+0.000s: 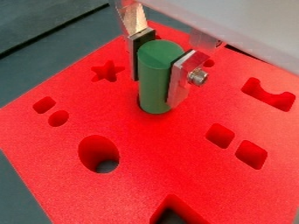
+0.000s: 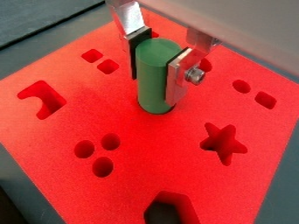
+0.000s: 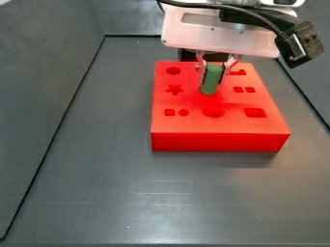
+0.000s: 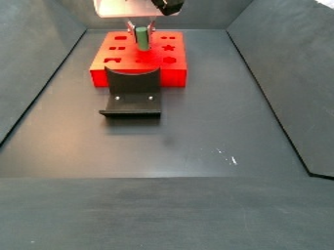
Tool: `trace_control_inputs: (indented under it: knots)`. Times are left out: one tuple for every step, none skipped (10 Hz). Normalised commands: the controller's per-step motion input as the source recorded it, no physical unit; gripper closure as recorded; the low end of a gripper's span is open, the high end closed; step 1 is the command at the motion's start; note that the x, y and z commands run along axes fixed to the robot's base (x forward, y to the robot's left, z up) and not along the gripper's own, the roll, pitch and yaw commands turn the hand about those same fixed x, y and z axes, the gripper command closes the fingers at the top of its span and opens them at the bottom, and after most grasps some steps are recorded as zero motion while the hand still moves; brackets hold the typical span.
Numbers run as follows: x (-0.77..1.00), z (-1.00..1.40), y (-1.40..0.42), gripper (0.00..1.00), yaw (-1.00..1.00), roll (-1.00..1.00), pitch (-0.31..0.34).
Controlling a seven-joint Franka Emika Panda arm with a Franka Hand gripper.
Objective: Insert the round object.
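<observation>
The round object, a green cylinder (image 1: 156,77), stands upright between my gripper's (image 1: 162,70) fingers, over the middle of the red block (image 1: 176,171). The gripper is shut on it, gripping its upper half. Its lower end meets the block's top face; I cannot tell whether it sits in a hole. Another wrist view shows the same grip on the cylinder (image 2: 153,79) by the gripper (image 2: 158,68). In both side views the cylinder (image 3: 209,81) (image 4: 139,40) hangs upright from the gripper (image 3: 210,69) (image 4: 137,33) above the block (image 3: 213,135) (image 4: 177,64).
The block has shaped holes: a star (image 1: 107,71), an oval (image 1: 98,153), squares (image 1: 219,134) and small round ones (image 2: 111,140). A dark grey curved holder (image 4: 132,98) lies on the floor against the block's side. Dark walls (image 3: 65,96) border the floor.
</observation>
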Motion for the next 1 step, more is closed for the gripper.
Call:
trace_control_inputs:
  knots:
    - [0.0,-0.15,0.0,1.0,0.0,-0.06,0.017]
